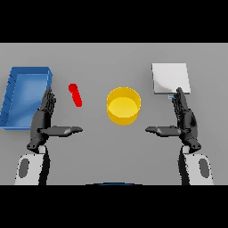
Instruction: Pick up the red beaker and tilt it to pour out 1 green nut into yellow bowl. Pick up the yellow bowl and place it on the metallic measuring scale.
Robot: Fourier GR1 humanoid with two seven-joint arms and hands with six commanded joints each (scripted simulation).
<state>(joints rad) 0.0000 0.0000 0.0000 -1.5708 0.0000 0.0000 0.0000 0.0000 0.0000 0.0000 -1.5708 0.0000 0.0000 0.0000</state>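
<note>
A: Yellow bowl [123,106] as the landmark, then. What sits nearest the robot?

B: The two hands, both nearer than the bowl. The left hand [43,121] is to its left, fingers straight and pointing away, thumb stretched out toward the bowl, holding nothing. The right hand [185,119] mirrors it on the bowl's right, equally flat and empty.

A: And the red beaker [75,95]?

B: Left of the bowl and slightly farther, standing apart from it and from the left hand. It appears as a slim red shape, tilted in the view. I can't make out any nut.

A: Beyond that?

B: A blue tray [13,84] lies far left of the bowl, past the left hand. The metallic measuring scale [170,78], a pale square, sits right of the bowl and farther back, just beyond the right hand's fingertips.
</note>
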